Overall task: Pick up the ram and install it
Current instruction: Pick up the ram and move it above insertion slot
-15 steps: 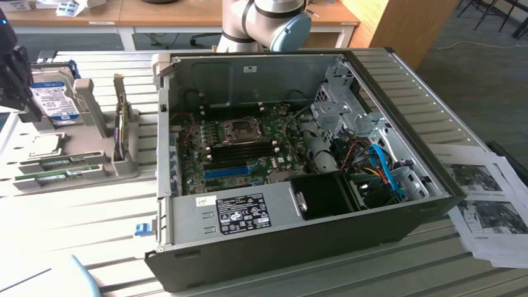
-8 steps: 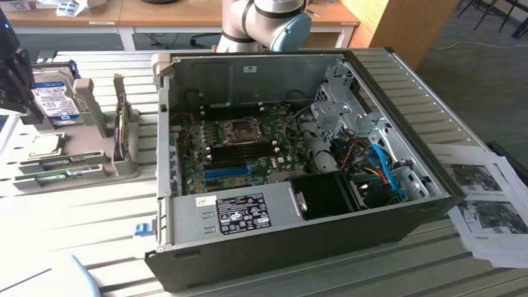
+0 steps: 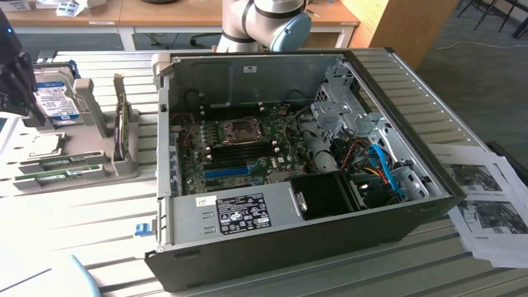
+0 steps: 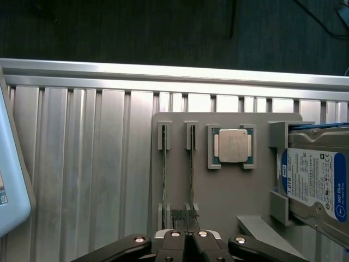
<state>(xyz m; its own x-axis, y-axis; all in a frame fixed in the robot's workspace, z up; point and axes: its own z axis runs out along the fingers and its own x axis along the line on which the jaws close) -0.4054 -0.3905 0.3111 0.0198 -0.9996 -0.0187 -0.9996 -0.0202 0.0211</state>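
Two green RAM sticks stand on their long edges in slotted end-brackets on a grey holder plate [image 4: 229, 196], which rests on the slatted aluminium table [image 4: 82, 164] close to that table's railed edge. The first RAM stick [image 4: 191, 169] sits just beside the processor [image 4: 233, 146]. The second RAM stick [image 4: 164, 169] runs parallel to it on the side away from the processor, with a narrow strip of bare plate between them. A hard drive [image 4: 319, 188] with a blue-and-white label is propped in a bracket at the plate's edge beyond the processor.

The gripper [image 4: 185, 214] is closed, its ribbed pads [image 4: 179, 214] pressed together with nothing seen between them; whether they touch a stick cannot be told. It hangs over the sticks' end farthest from the railed edge, its seam falling between the two sticks and closer to the first. Each stick's long axis runs straight away from the gripper toward the railed edge, in line with the seam, so the jaws part across a stick's thin faces.

In the exterior view the open computer case [image 3: 396, 86] lies on the same table, close beside the plate, with its motherboard [image 3: 239, 145] exposed. By the look of it, no stick has been lifted yet.
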